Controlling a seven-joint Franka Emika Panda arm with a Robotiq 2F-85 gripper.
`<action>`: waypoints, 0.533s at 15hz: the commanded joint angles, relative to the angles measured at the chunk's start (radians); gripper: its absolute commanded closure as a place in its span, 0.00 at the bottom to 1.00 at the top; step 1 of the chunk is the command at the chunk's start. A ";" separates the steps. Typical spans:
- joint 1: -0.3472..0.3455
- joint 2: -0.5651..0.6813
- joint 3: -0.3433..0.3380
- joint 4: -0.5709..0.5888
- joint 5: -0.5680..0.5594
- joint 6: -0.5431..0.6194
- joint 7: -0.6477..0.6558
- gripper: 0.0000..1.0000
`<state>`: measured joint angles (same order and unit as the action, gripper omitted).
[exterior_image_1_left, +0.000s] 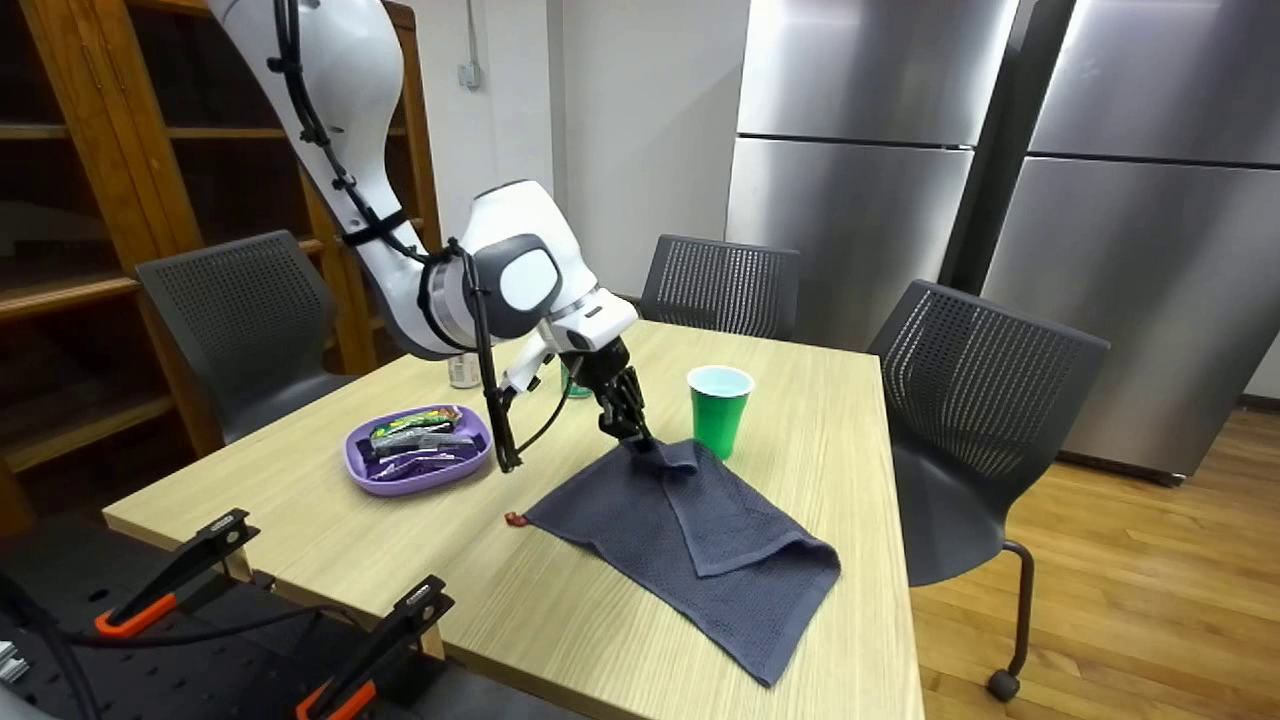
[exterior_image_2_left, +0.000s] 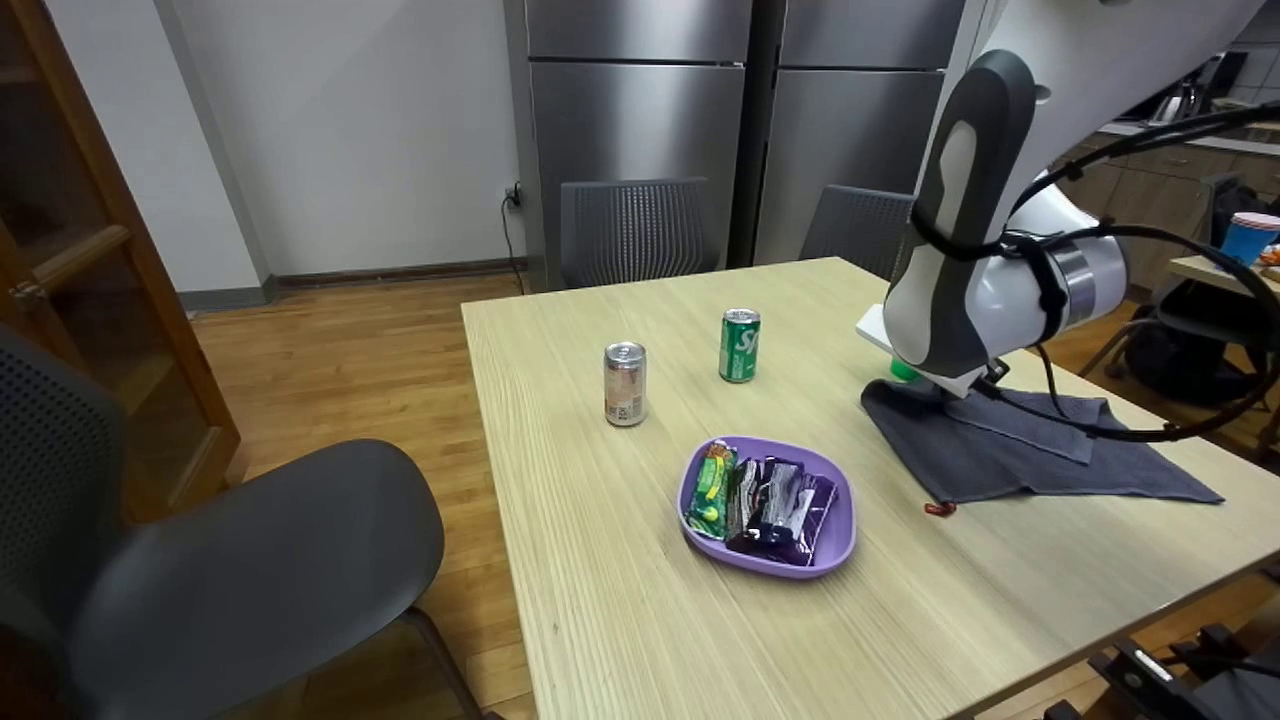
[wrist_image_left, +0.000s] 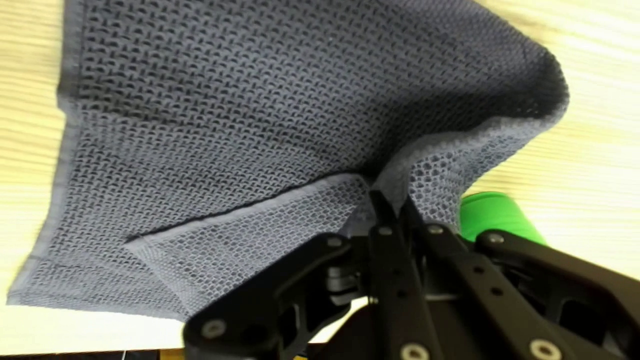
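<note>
A dark grey woven towel (exterior_image_1_left: 620, 515) lies on the table, partly folded over on itself, and shows in both exterior views. My gripper (wrist_image_left: 392, 197) is shut on a raised fold of the towel (wrist_image_left: 225, 100); the cloth runs up between the fingertips in the wrist view. In an exterior view the gripper (exterior_image_1_left: 640, 437) reaches down to the towel's far corner. Close beside it stands a green cup (exterior_image_1_left: 716, 425), upright with a pale inside. In an exterior view the arm mostly hides the cup, and the fingers cannot be seen there.
A purple bowl (exterior_image_2_left: 846, 503) holds several wrapped snacks. A green can (exterior_image_2_left: 739, 347) and a pale can (exterior_image_2_left: 625, 385) stand farther back. A small red item (exterior_image_1_left: 516, 519) lies by the towel's corner. Chairs (exterior_image_1_left: 985, 430) surround the table; clamps (exterior_image_1_left: 385, 640) grip its edge.
</note>
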<state>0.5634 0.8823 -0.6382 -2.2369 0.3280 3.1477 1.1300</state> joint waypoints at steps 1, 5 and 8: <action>0.086 -0.061 -0.049 -0.053 0.014 -0.031 0.001 0.99; 0.168 -0.080 -0.101 -0.072 0.005 -0.100 0.020 0.99; 0.221 -0.098 -0.136 -0.087 -0.012 -0.160 0.043 0.99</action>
<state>0.7243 0.8443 -0.7329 -2.2804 0.3284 3.0582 1.1454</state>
